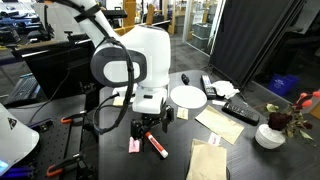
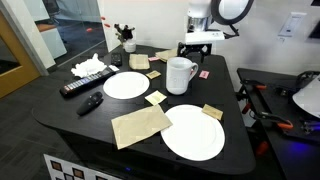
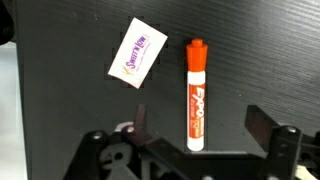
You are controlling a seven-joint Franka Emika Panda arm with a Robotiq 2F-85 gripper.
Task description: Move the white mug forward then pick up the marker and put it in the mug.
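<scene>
The marker (image 3: 195, 95) has a red cap and a white body with a red label. It lies flat on the black table, and in the wrist view its white end sits between my fingers. My gripper (image 3: 200, 125) is open and hovers just above it, empty. In an exterior view the marker (image 1: 157, 146) lies just below the gripper (image 1: 150, 127). The white mug (image 2: 180, 74) stands upright with its handle to the right, in front of and slightly left of the gripper (image 2: 200, 46). The arm hides the mug in the exterior view that shows the marker.
A pink sweetener packet (image 3: 137, 52) lies left of the marker. Two white plates (image 2: 127, 85) (image 2: 193, 132), tan napkins (image 2: 140, 125), two remotes (image 2: 80, 88) and crumpled tissue (image 2: 88, 68) lie on the table. A white pot (image 1: 269, 136) stands with flowers in it.
</scene>
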